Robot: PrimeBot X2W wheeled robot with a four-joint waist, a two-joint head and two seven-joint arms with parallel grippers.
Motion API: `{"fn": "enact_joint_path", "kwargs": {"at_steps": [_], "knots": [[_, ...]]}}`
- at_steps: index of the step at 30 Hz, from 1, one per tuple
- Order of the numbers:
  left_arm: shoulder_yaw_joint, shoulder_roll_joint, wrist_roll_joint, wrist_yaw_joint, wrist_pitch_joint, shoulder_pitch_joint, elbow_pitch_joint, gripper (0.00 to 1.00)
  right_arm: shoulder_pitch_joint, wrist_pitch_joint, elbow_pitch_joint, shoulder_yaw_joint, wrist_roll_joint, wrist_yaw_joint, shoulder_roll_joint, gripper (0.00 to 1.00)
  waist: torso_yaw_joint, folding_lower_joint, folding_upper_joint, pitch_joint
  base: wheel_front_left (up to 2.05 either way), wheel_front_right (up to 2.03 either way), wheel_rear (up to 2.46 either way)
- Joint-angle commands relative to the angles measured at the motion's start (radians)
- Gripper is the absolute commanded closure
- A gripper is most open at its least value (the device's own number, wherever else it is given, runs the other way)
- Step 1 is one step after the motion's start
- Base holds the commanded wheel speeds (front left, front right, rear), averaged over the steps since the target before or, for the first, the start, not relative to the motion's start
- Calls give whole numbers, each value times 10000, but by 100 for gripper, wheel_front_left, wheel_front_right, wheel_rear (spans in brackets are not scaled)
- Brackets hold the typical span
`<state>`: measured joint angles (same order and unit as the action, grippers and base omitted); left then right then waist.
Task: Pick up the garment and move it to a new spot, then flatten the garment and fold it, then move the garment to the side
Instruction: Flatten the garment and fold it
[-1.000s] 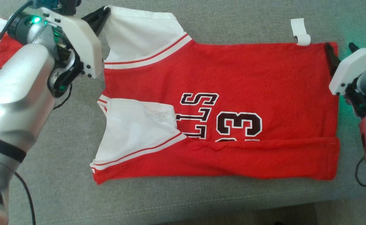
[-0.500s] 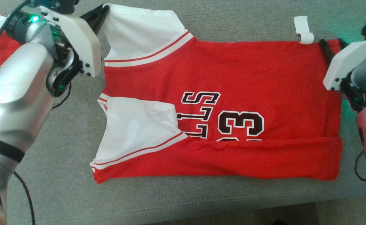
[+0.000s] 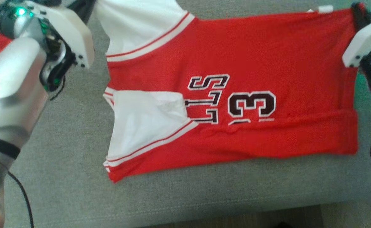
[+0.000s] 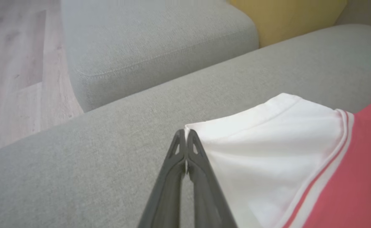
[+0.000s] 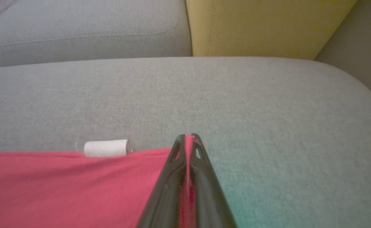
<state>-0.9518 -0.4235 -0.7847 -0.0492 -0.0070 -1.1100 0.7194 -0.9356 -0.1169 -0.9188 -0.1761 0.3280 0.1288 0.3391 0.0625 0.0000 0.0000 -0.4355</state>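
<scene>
Red jersey (image 3: 236,63) on sofa (image 3: 62,142), "LLS" & "3" legible ctr, L gripper (image 4: 185,134) clamped on white sleeve (image 4: 261,142) 11 o'clock, R gripper (image 5: 188,136) pinching hem (image 5: 78,177) 1 o'clock

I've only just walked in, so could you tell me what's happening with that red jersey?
The robot is folding a red and white jersey spread on a grey sofa cushion. Its left claw is shut on the far white sleeve, its right claw on the far red corner. The near edge is folded over.
</scene>
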Motion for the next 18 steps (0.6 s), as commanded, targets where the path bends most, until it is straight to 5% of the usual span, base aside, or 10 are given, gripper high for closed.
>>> {"fn": "enact_joint_path", "kwargs": {"at_steps": [1, 12, 18], "knots": [[542, -371, 60, 118, -127, -743, -90, 100, -204, 140, 208, 36, -77, 19, 189, 100, -7, 0, 0, -26, 0, 0, 0], [964, 27, 243, 637, -1507, -1571, 610, 100, -1741, 1532, -652, 492, -522, 19, -86, 100, -19, 0, 0, -408, 0, 0, 0], [940, 362, 285, 464, -2080, -1557, 1046, 100, -1932, 2353, -1014, 394, -636, 19, -186, 100, -100, 0, 0, -383, 0, 0, 0]]}}
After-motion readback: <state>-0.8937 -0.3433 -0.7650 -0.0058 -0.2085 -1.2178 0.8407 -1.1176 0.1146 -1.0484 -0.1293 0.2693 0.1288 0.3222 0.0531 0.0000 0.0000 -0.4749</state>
